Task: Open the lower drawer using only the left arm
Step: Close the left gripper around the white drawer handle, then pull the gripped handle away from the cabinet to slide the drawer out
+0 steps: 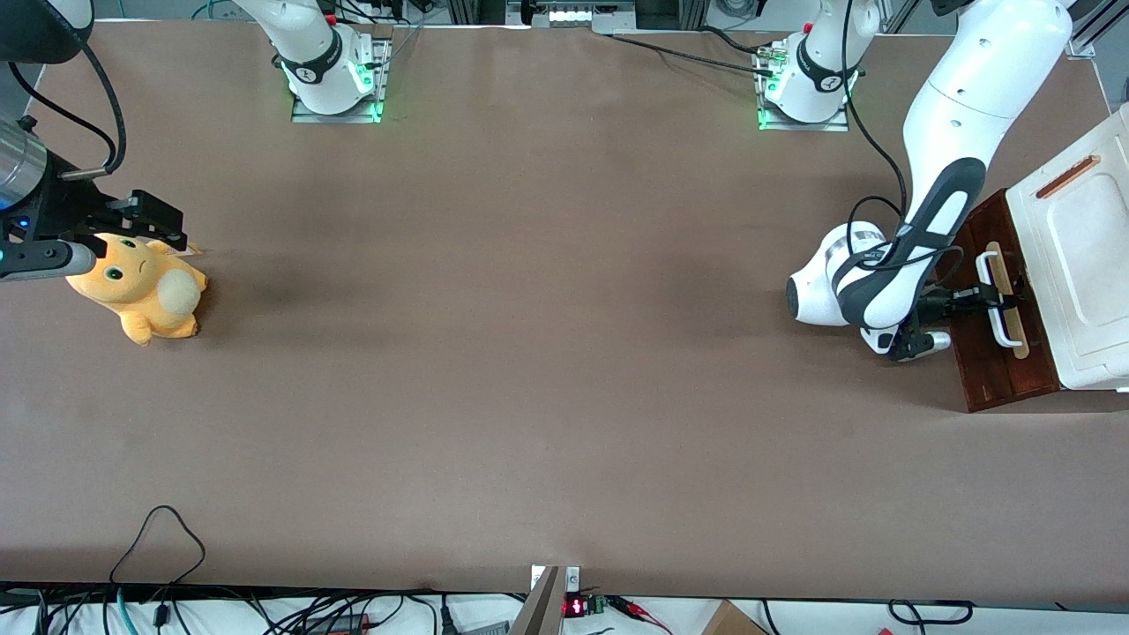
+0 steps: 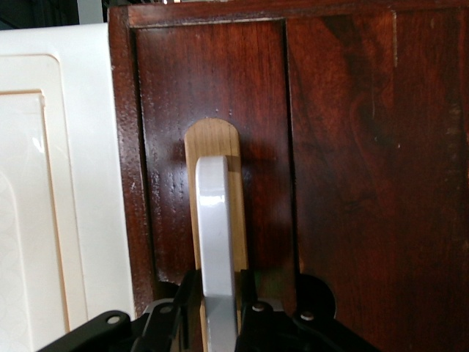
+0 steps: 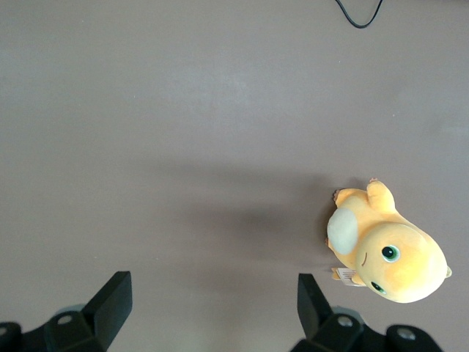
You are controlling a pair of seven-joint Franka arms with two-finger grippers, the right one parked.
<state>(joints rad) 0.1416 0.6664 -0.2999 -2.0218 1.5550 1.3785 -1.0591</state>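
At the working arm's end of the bench (image 1: 547, 353), the lower drawer (image 1: 997, 353) shows its dark red-brown front below the white cabinet top (image 1: 1080, 265). A white bar handle (image 1: 997, 304) sits on a pale wood strip (image 1: 1010, 309) across that front. The left arm (image 1: 953, 168) reaches down in front of the drawer, and its gripper (image 1: 975, 298) is at the handle. In the wrist view the handle (image 2: 218, 249) runs straight between the 2 black fingers (image 2: 187, 297), which press against it on either side, so the jaws are closed on the handle. The drawer front (image 2: 352, 161) fills most of that view, with the cabinet top (image 2: 51, 183) beside it. Toward the parked arm's end of the bench lies a yellow plush toy (image 1: 137, 291).
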